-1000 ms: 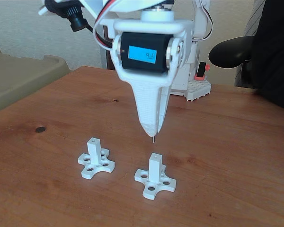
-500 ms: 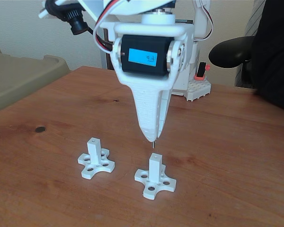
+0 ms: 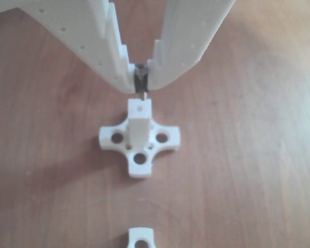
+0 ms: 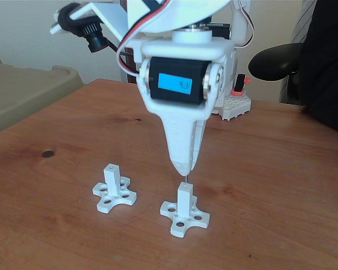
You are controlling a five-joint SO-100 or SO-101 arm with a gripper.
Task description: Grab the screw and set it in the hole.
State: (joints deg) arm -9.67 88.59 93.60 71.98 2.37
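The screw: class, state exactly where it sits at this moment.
In the fixed view the screw hangs point-down from the closed gripper, right above the top of the right-hand white post; the other view shows its tip just short of the hole.

A fixed camera stands low at the counter's [image 4: 281, 185] front edge, facing the arm across the white post [image 4: 183, 198]. The other camera looks steeply down, close above that post [image 3: 140, 124]; both views share it.

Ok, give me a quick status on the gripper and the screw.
Gripper shut on the screw, tip down. Screw just above the hole in the right-hand post, not yet in. Nothing in the way.
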